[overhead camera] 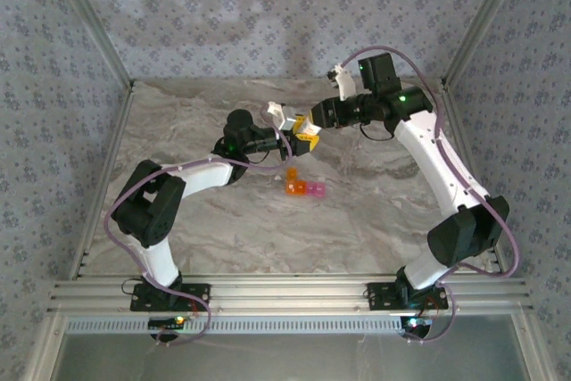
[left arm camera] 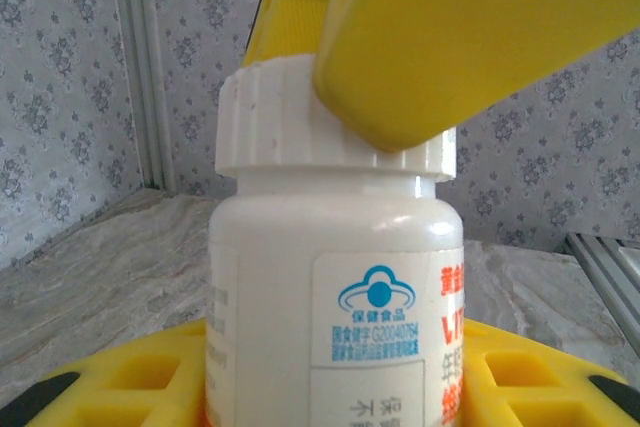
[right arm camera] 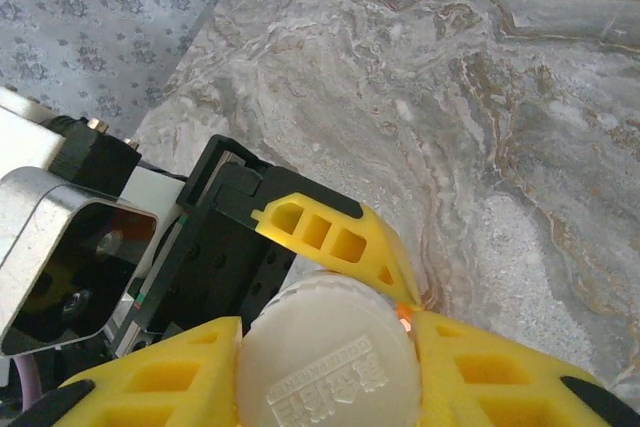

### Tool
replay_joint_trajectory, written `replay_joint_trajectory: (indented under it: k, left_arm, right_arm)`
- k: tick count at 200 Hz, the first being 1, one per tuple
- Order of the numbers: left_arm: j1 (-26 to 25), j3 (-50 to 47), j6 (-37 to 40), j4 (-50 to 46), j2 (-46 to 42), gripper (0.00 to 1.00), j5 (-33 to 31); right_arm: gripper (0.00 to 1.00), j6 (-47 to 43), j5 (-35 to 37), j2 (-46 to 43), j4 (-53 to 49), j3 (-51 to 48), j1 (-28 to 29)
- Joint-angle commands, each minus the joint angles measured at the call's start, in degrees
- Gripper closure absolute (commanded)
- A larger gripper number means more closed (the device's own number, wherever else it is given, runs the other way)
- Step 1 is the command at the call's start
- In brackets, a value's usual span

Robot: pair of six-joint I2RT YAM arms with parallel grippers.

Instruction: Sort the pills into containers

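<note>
1. While my left hand grips the white bottle by its lower body, my right hand is closed on the ribbed cap, with a yellow pad touching each side.
2. The containers, an orange-to-pink strip, lie on the worktop just on the arm-base side of the bottle, apart from it.
3. One pad seems to sit over the cap's rim, so I judge a twist could slip on the ribs and loosen nothing.
4. If my left grip is too light, the bottle may turn with the cap or tilt. A sudden release could then scatter pills well away from the strip.
5. Below the bottle the worktop is smooth grey marble pattern, so stray pills would likely roll. Pale floral walls close in behind the bottle and on both sides.
</note>
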Motion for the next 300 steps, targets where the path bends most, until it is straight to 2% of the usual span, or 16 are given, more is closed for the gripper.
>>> replay_joint_trajectory:
  k: [1, 33, 63, 84, 122, 155, 167, 196, 215, 257, 300]
  left_arm:
    - [0.1, 1.2, 0.9, 2.5, -1.3, 1.0, 0.9]
    - [0.1, 1.4, 0.8, 2.5, -1.0, 1.0, 0.9]
    - [0.1, 1.6, 0.9, 2.4, -0.8, 1.0, 0.9]
    - [0.1, 1.5, 0.9, 2.2, -0.8, 1.0, 0.9]
    - [0.1, 1.4, 0.9, 2.3, -0.8, 1.0, 0.9]
    - [0.1, 1.4, 0.9, 2.2, -0.8, 1.0, 0.9]
    - [0.1, 1.4, 0.9, 2.1, -0.8, 1.0, 0.9]
    - [0.1, 1.0, 1.1, 2.3, -1.1, 1.0, 0.9]
    - [0.1, 0.8, 1.0, 2.5, -1.1, 1.0, 1.0]
    - [0.1, 0.7, 1.2, 2.3, -1.1, 1.0, 1.1]
    - [0.1, 1.5, 0.9, 2.3, -0.6, 1.0, 1.2]
  right_arm:
    - [0.64, 3.7, 1.9, 0.8, 1.2, -0.9, 0.4]
    - [0.66, 14.5, 3.9, -0.7, 7.6, -6.4, 1.9]
    - [0.67, 23.9, 10.7, -2.4, 10.9, -10.1, 5.0]
    - [0.67, 26.2, 14.1, -2.4, 10.4, -9.8, 6.9]
    - [0.68, 28.3, 14.3, -2.4, 9.7, -9.6, 7.0]
    - [0.63, 27.1, 11.6, -3.3, 9.3, -7.8, 4.8]
    - [0.54, 25.5, 9.4, -3.9, 9.4, -7.0, 3.6]
    - [0.25, 20.1, 4.7, -6.5, 10.5, -6.6, 0.5]
    - [0.16, 13.9, 0.4, -6.8, 10.0, -6.3, -1.8]
    - [0.14, 1.2, -10.5, -3.0, 2.7, -3.1, -6.0]
    - [0.15, -2.3, -9.0, -0.2, -1.2, -0.9, -4.5]
